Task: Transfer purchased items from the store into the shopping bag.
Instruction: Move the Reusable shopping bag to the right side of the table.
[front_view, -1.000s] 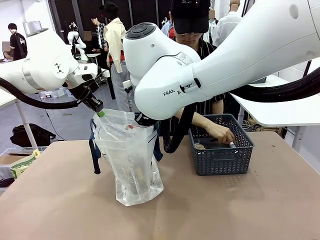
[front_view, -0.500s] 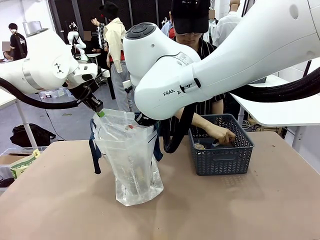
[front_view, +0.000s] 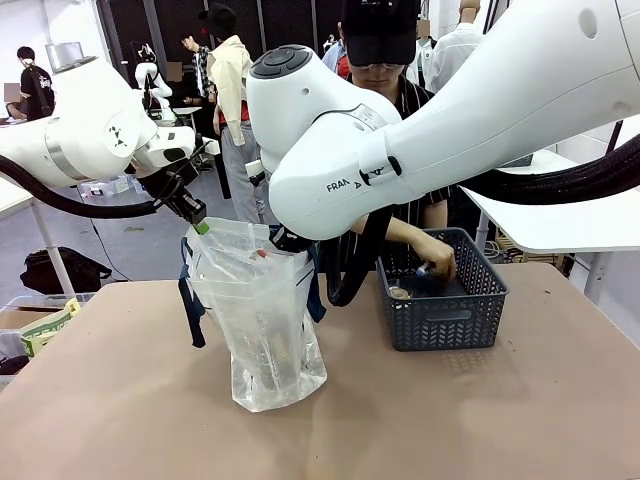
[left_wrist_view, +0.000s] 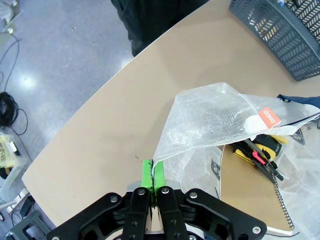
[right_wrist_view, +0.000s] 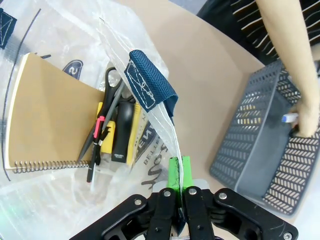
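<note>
The left claw (left_wrist_view: 151, 172) is clenched on the rim of the shopping bag (left_wrist_view: 210, 117), its green pads pinching the thin film right at their tips. The right claw (right_wrist_view: 178, 170) is clenched on the opposite rim, with the navy strap (right_wrist_view: 150, 87) just ahead of it. Between the two the mouth gapes. Below the right claw, inside the bag, lie purchased items (right_wrist_view: 117, 135): a spiral notebook (right_wrist_view: 50, 115), pens, yellow and black pieces. Farther out from the right claw, apart from the bag, the store (right_wrist_view: 250, 145) stands on the surface (front_view: 480, 420). The person's hand (right_wrist_view: 305, 115) inside it grips a small white piece (right_wrist_view: 289, 118). The step looks like plain holding: both pinches firm, rims drawn apart and level, so the mouth is wide for the drop. Slack film could fold across the opening.
</note>
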